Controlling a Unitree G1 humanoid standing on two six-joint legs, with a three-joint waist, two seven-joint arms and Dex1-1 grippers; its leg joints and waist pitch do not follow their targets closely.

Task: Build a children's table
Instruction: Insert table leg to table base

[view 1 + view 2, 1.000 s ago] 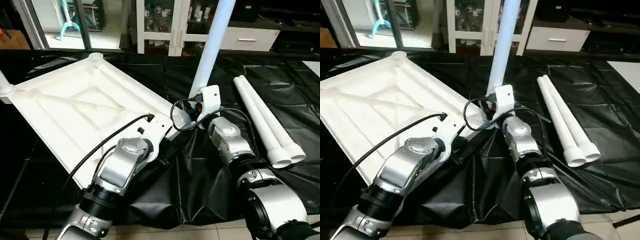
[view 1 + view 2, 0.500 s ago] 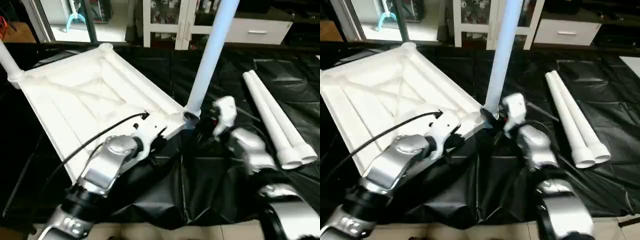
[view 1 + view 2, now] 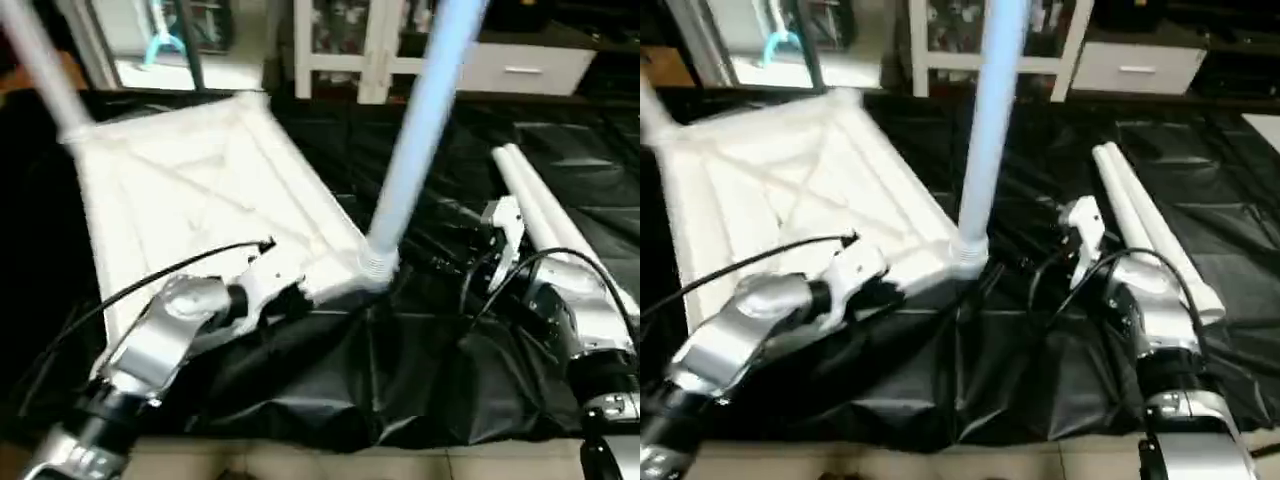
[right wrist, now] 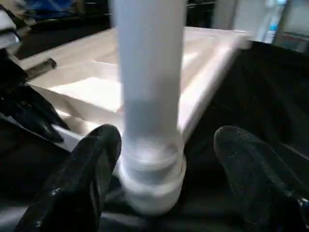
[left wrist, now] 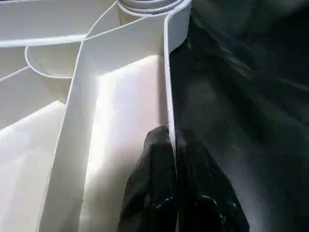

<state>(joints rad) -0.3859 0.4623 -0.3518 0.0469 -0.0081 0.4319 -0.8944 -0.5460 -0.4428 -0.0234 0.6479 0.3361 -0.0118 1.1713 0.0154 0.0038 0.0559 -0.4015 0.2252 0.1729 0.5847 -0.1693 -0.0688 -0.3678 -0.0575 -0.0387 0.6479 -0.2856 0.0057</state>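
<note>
So the tabletop (image 3: 200,200) is lying upside down on the black sheet (image 3: 420,370), ribbed underside up. One leg (image 3: 420,130) stands upright in the near corner socket (image 3: 377,265), and another leg (image 3: 40,70) is up in the far left corner. Two spare legs (image 3: 545,215) lie side by side on the sheet off to the right, well apart from the top.

Left gripper (image 5: 175,159) is pinching the thin rim of the tabletop right along the near edge, one black finger on the inside of the wall, one on the outside, pressed together on it. Right gripper (image 4: 166,183) has its jaws spread wide, a finger on either side of the base of the standing leg, and neither one looks like it's touching the leg.

What I'd worry about: that near leg doesn't look perfectly plumb, it leans a bit, and I can't tell if it's seated all the way down in the socket. With nothing holding it, any tug on the rim from the left side could rock the top and tip or pop the leg out. Also the sheet is bunched up in folds right under that corner, so the top could slide or sit uneven.
</note>
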